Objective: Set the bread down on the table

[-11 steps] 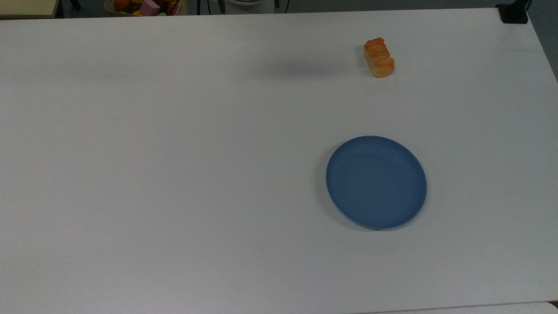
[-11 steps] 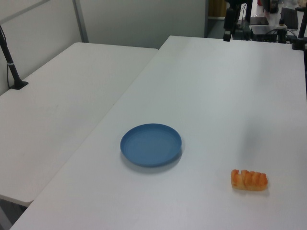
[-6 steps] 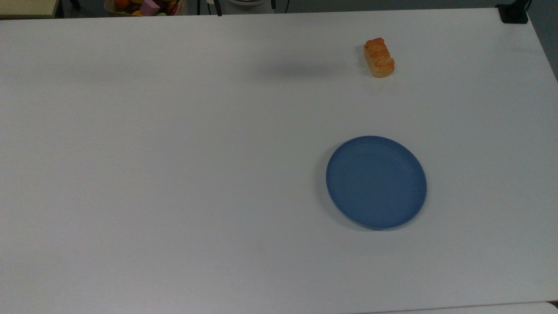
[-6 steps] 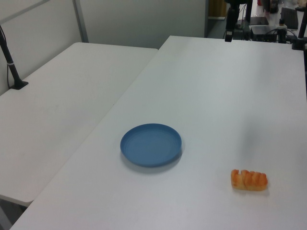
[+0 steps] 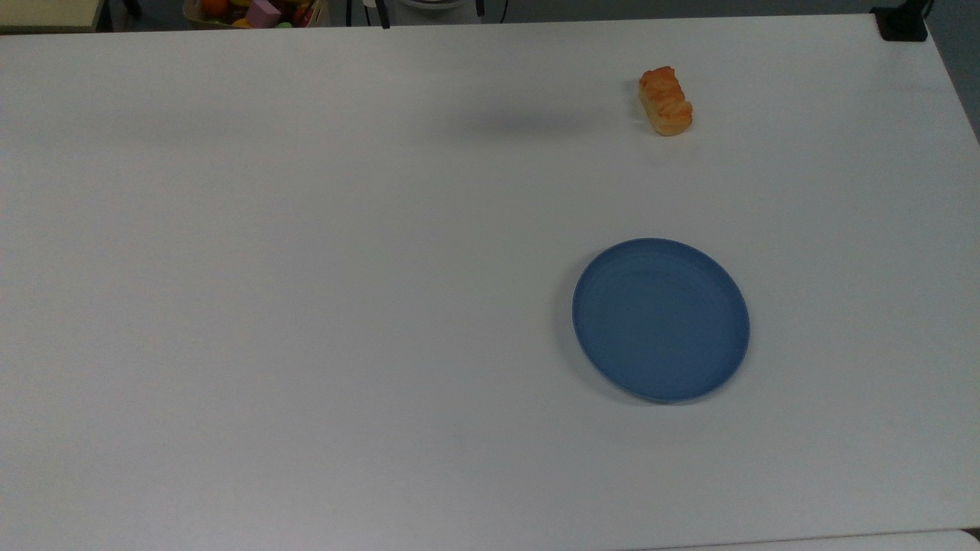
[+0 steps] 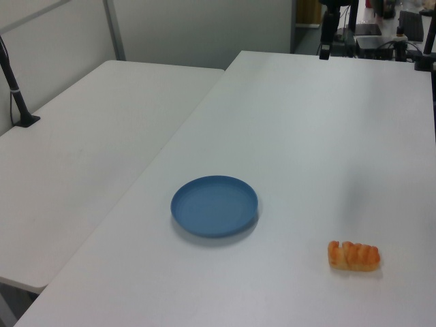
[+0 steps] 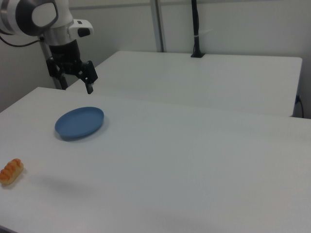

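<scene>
The bread (image 5: 665, 101) is a small golden-orange bun lying on the white table (image 5: 306, 268), near the top view's upper right. It also lies at the left view's lower right (image 6: 353, 255) and the right view's far left (image 7: 10, 171). A round blue plate (image 5: 661, 319) sits bare on the table, well apart from the bread. My gripper (image 7: 75, 83) hangs in the air high above the table, at the right view's upper left, far from the bread. Its fingers are spread open and hold nothing.
A second white table (image 6: 88, 136) adjoins this one, with a black pole (image 6: 15, 88) clamped on it. A bin of colourful toys (image 5: 260, 11) stands past the top view's upper edge. A black clamp (image 5: 902, 23) sits on the table's corner.
In the left view the dark gripper parts at the table's far end shifted slightly between one second and half a second ago. The bread and the plate have not moved.
</scene>
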### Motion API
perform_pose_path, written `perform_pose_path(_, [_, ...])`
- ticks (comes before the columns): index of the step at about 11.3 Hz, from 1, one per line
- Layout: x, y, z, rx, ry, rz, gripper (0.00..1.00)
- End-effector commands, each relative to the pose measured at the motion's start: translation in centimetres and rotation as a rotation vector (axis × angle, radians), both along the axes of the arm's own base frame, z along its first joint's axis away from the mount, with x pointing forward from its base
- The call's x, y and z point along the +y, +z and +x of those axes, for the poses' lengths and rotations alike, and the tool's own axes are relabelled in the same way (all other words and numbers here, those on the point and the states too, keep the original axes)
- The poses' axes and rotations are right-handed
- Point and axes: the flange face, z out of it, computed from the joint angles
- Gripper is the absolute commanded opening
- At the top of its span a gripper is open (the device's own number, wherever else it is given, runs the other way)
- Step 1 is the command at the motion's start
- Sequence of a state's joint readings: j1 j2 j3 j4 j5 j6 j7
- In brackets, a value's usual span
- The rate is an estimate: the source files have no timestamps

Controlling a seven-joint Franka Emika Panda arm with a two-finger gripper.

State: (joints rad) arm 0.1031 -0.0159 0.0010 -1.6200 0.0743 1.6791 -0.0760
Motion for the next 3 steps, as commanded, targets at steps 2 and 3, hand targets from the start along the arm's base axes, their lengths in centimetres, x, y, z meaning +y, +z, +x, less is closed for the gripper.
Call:
perform_pose_path(2, [0.32, 0.06, -0.32, -0.017, 0.012, -0.007, 1.00])
perform_pose_path(3, [0.49, -0.02, -0.35, -0.015, 0.015, -0.007, 1.00])
